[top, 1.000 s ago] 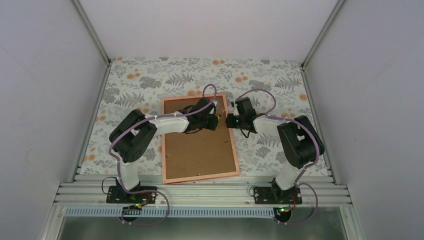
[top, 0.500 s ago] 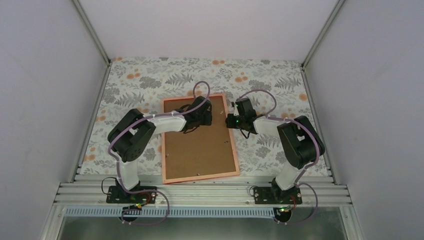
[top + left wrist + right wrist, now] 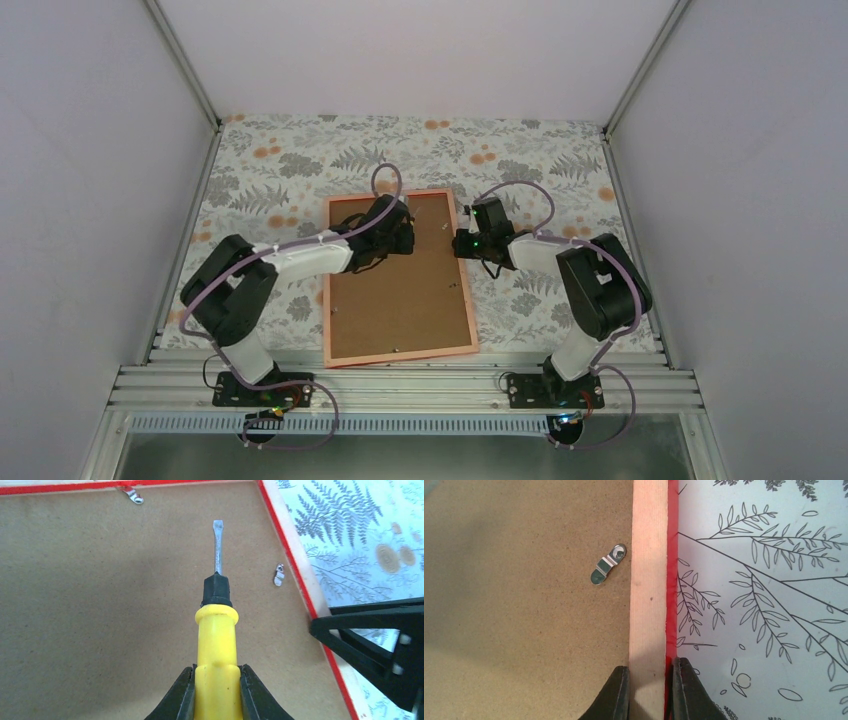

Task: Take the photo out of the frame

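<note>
Left claw: your left claw (image 3: 216, 680) is clenched around the handle of a yellow-handled flat-blade screwdriver (image 3: 216, 645), over the far part of the frame.
Tool: its blade points towards the far rail. You cannot tell whether the tip touches the board.
Frame: the thin bright red rectangular picture frame (image 3: 400, 355) lies face down on the floral-patterned surface (image 3: 280, 160), between your two arms.
Backing: the brown fibreboard backing (image 3: 400, 300) faces up and fills the frame.
Photo: hidden from you under that backing.
Clips: a small silver metal clip (image 3: 279, 575) sits on the backing, just beside the right rail. Another is at the far rail.
Right claw: your right claw (image 3: 649, 690) is clamped across the frame's right rail, one finger on the inner side and one on the outer.
</note>
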{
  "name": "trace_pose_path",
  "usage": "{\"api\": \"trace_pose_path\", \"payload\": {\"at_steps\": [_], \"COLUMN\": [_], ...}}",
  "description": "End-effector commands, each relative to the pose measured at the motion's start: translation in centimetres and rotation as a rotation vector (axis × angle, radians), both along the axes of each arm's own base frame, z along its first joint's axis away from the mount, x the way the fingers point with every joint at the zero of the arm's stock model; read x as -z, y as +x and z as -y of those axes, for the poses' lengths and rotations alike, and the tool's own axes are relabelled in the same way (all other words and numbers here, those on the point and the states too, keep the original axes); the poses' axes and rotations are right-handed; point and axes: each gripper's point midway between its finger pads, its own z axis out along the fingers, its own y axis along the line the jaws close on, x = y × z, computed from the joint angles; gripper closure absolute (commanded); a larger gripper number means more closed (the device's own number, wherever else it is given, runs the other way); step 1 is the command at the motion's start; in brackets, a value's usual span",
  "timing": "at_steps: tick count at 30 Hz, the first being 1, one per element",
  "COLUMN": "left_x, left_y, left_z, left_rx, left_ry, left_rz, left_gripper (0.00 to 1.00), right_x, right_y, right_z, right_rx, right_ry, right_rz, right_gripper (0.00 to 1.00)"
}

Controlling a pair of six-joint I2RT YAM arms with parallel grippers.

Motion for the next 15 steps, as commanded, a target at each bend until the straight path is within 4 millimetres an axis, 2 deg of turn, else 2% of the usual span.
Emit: {"api": "trace_pose_path", "payload": {"at_steps": [1, 8, 10, 15], "left_x": [-2.3, -3.9, -4.4, -3.7], "left_y": [-0.8, -2.2, -2.5, -3.4], "left_z": [-0.5, -2.5, -3.1, -4.9], "left_rx": [0.008, -0.009, -0.019, -0.046], "left_ry": [-0.041, -0.039, -0.042, -0.025], "left_rz": [0.027, 0.062, 0.073, 0.059], "left_gripper": [0.98, 0.98, 0.98, 0.98], "right_x": [1.7, 0.8, -0.6, -1.3], "right_y": [-2.3, -0.2, 0.6, 1.7], "right_z": [1.3, 4.0, 5.0, 7.5], "right_rx": [0.020, 0.149, 0.194, 0.293], "right_ry": [-0.030, -0.009, 0.015, 0.086], "right_rz": [-0.111, -0.083, -0.044, -0.020], "right_gripper": [0.93, 0.96, 0.96, 0.96]}}
